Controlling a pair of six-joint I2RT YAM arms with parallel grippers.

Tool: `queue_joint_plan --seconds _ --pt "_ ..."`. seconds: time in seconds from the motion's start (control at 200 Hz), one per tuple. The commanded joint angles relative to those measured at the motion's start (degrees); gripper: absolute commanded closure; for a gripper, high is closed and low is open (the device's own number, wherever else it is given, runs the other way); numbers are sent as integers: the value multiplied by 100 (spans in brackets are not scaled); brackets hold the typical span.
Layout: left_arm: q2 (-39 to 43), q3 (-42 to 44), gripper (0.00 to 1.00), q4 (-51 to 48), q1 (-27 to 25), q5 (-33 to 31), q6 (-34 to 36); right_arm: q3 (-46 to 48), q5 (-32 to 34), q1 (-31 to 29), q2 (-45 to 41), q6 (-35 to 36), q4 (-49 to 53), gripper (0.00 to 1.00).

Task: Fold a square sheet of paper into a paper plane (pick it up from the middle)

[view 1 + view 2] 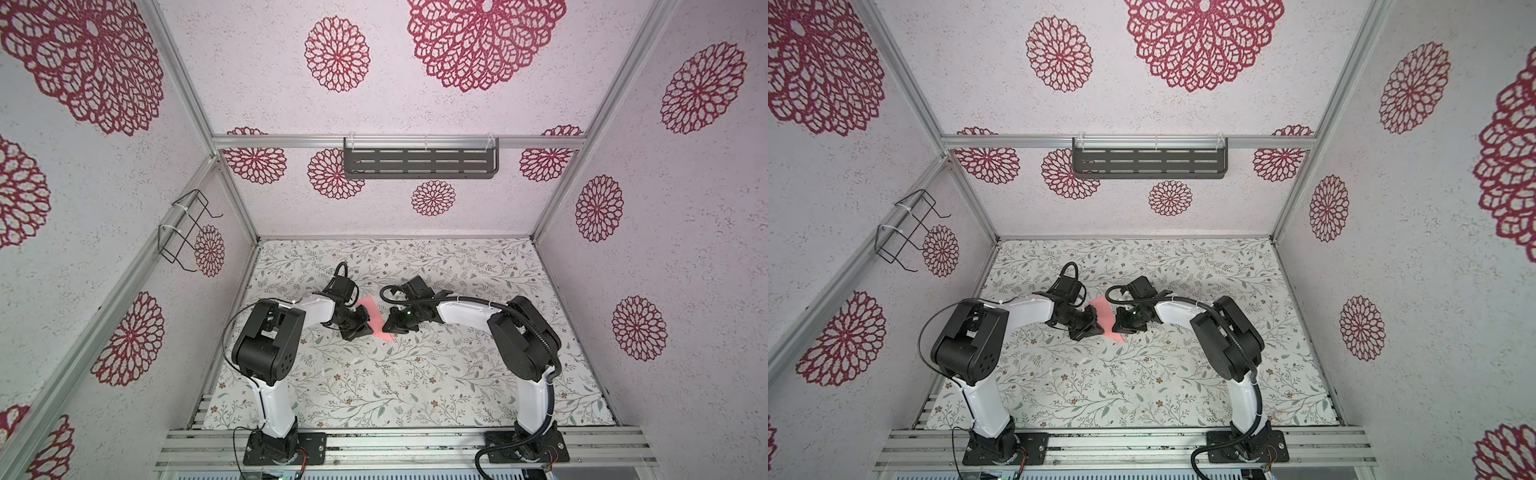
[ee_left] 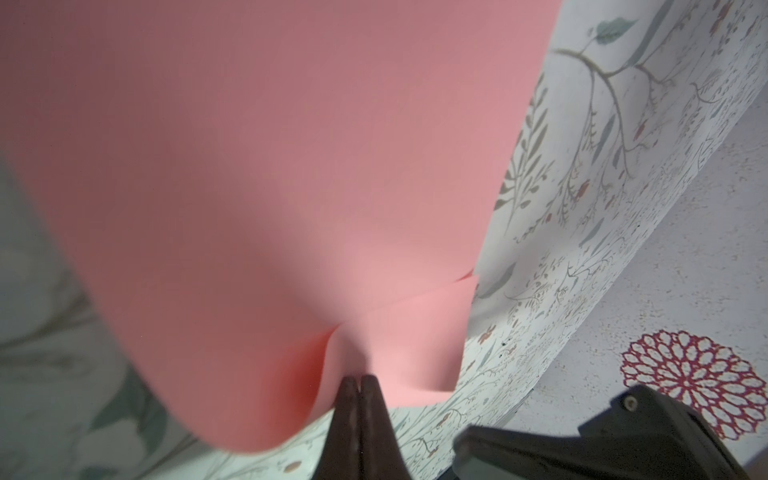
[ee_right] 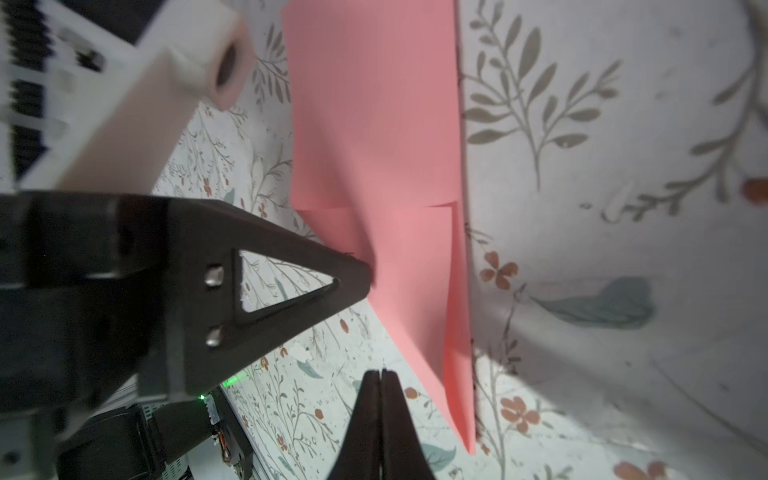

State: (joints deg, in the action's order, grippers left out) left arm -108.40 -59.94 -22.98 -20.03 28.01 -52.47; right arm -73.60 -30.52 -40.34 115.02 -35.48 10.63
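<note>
With left pincer clamped on the square sheet of paper, holds it up, likely for shut, empty right pincer to crease.

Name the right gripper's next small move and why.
Probably open the right gripper and close it on a free edge of the square sheet of paper: its jaws are shut on nothing beside the sheet, which only the left gripper pinches.

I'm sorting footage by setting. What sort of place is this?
Probably a purpose-built robot test booth, not a home: two white-and-black robot arms bolted to an aluminium rail, aluminium-framed wall panels papered with red medallions, and a floral-print tabletop.
</note>
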Motion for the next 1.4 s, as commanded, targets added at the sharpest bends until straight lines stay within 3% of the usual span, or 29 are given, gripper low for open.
queue_joint_plan --seconds 0.0,0.29,0.5,0.996,1.396 --pt "-235 229 99 -220 -36 -670 -18 -92 -87 -18 64 48 94 94" --pt "37 180 96 298 -35 -428 82 -40 323 -18 243 119 437 94" --pt "344 220 87 770 -79 -216 255 -45 466 -18 354 112 592 94" --pt "385 339 84 315 44 -896 351 -61 517 -18 474 101 685 93" --pt "500 694 84 312 173 -1067 394 -62 591 -9 530 50 797 93"
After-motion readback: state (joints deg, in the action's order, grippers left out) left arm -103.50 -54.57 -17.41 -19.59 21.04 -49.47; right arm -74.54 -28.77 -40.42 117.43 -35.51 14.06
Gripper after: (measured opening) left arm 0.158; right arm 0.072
